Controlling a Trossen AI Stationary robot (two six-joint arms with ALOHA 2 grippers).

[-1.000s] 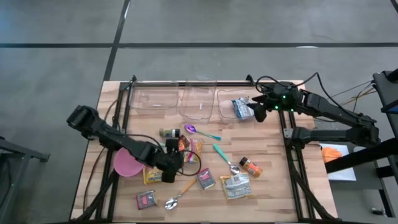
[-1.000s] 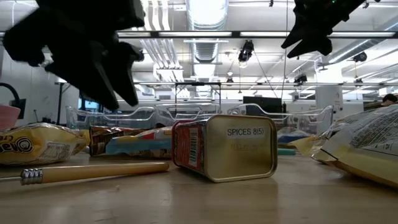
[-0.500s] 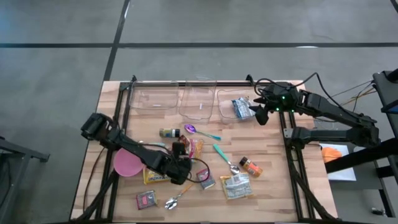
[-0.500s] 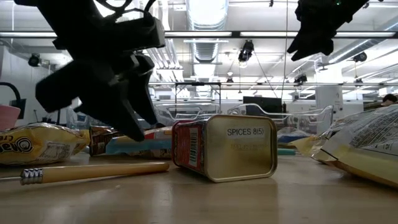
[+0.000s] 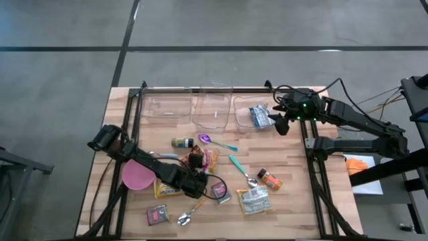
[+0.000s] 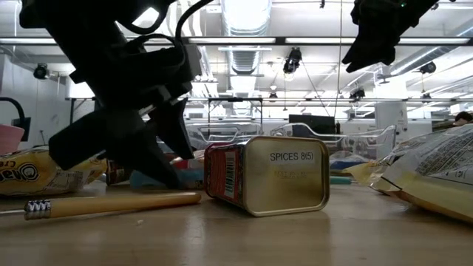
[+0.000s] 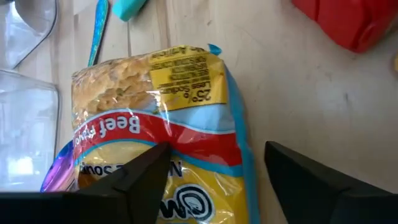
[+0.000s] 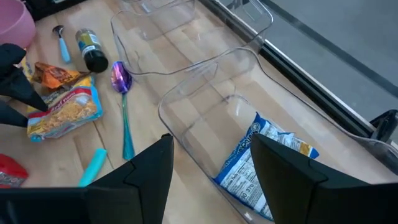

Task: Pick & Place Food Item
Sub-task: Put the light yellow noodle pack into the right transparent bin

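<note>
From above we saw the left gripper [image 5: 196,185] low over the clutter at the table's [image 5: 294,207] middle front, its fingers [image 7: 127,180] spread, only the left one over a noodle packet [image 7: 158,130] that lay off to the left, flat on the wood, its long axis running away from the wrist, so a short shift left and a squeeze looked to us like all that remained. This arm was by far the nearer; nothing was yet held. On the wrapper we read "Beef" and "25%"; a tin [image 6: 266,174] on its side nearby read "SPICES 8(5)". Farther right, the right gripper [image 5: 279,122] hung over the rightmost clear bin [image 8: 205,102], jaws apart and empty, above a blue-and-white bag [image 8: 261,162] already lying inside.
</note>
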